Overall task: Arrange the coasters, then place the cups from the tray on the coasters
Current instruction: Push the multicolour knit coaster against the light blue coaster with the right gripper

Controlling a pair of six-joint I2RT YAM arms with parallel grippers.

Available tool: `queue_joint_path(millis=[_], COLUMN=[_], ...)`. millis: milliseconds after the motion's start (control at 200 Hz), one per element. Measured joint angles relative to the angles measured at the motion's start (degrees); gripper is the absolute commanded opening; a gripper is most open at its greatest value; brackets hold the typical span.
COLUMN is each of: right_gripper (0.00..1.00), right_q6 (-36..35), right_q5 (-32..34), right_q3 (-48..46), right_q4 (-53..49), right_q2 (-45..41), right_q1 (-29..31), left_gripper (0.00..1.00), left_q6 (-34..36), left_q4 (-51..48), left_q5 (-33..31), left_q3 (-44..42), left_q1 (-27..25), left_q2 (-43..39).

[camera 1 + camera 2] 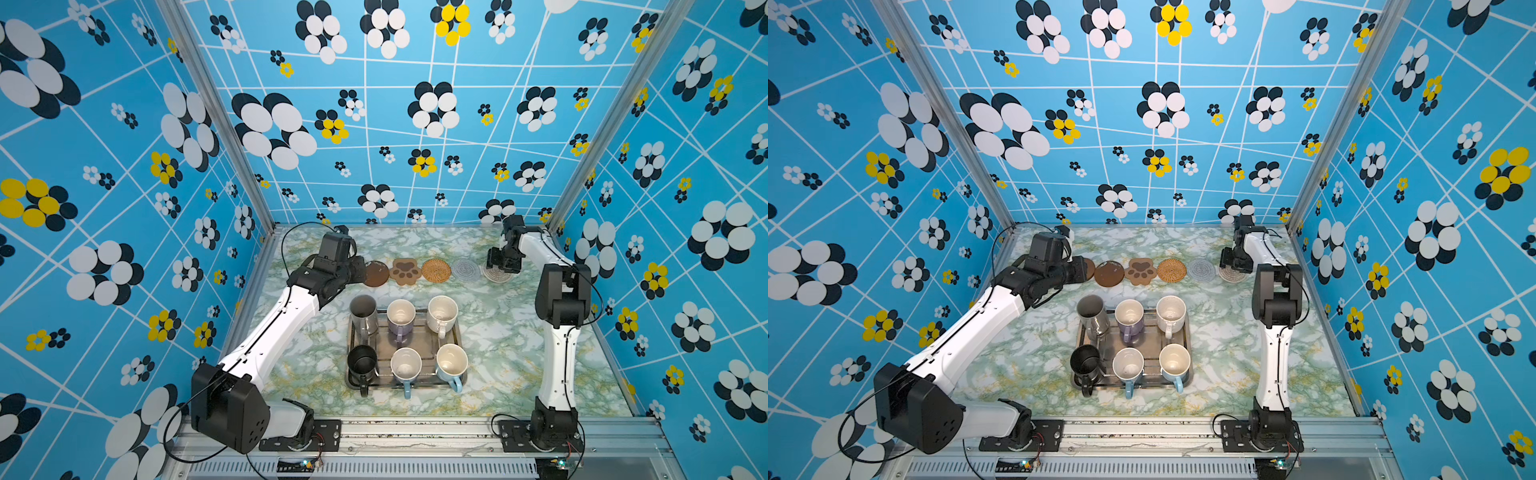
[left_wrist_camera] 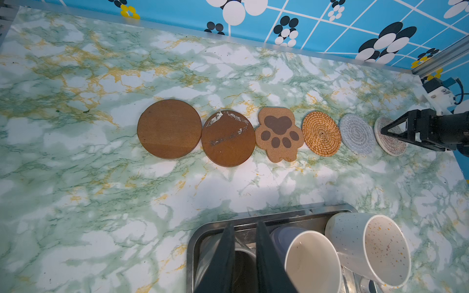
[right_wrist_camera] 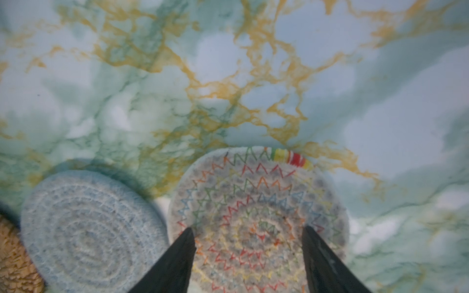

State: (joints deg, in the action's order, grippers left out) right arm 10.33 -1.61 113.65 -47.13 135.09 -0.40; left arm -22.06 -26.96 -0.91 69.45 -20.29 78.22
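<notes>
In a top view the coasters [image 1: 405, 271] line mid-frame, with the tray [image 1: 428, 383] of cups [image 1: 401, 313] below centre; the barely open, empty left gripper [image 2: 245, 223] sits nearer the tray than the wide-open, empty right gripper [image 3: 248, 229] over the rightmost coaster [image 3: 253, 192].

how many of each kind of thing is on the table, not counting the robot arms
coasters: 6 (plain brown disc, scuffed brown disc, paw-print, rattan, blue-grey woven, rainbow-stitched pale)
cups: 6 (steel cup, lavender mug, cream-white mug, black mug, light blue mug, second light blue mug)
tray: 1
total: 13
</notes>
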Motion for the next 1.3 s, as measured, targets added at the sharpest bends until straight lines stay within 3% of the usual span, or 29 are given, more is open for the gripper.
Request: queue_joint_path(millis=[1300], right_gripper=[0.70], right_q6=[-0.04], right_q5=[0.66], right_q3=[0.52], right_q4=[-1.51], right_q2=[0.00], right_q1=[1.16], left_gripper=[0.19], left_q6=[0.02], left_q4=[0.04], left_q5=[-0.04], left_q3=[-0.02], left_q1=[0.00], left_q2=[-0.98])
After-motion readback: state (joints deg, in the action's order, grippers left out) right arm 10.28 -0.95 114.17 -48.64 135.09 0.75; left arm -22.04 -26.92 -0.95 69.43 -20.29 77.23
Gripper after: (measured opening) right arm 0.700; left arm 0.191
